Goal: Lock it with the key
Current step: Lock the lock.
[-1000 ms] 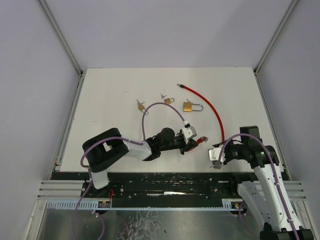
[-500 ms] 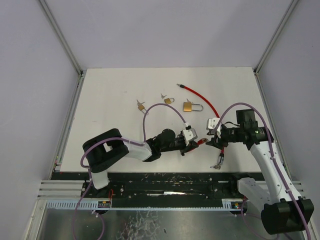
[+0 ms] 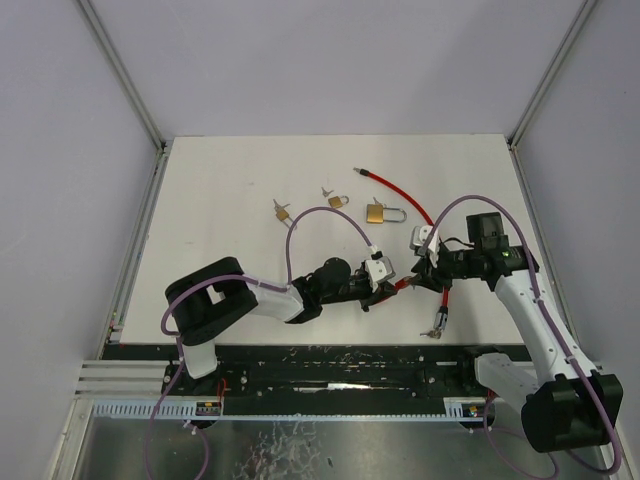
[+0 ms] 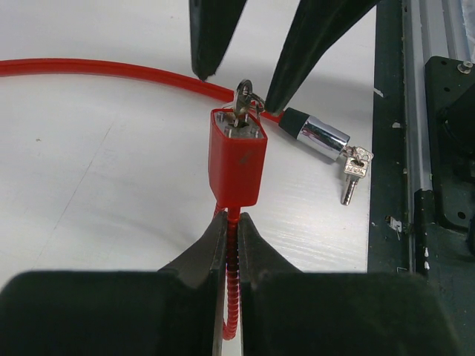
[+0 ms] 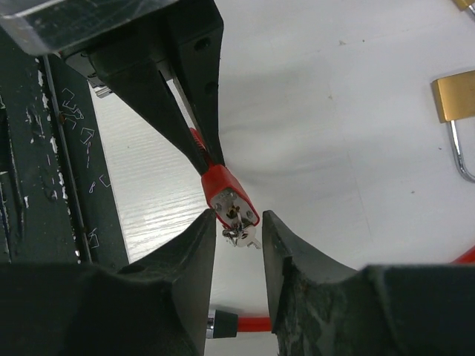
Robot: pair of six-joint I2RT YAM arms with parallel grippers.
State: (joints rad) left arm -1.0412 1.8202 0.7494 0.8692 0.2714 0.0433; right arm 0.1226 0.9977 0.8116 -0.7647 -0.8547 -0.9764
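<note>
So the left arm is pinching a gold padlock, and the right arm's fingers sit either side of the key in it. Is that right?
Not quite: the left gripper is pinching the red lock by its stem, as the left wrist view shows. The gold padlocks lie apart on the table. The right gripper does sit open either side of the key.

Quick headcount on the bench
Three brass padlocks, one red padlock, one red cable, at least two key bunches, and two arms: the left gripper and the right gripper.
</note>
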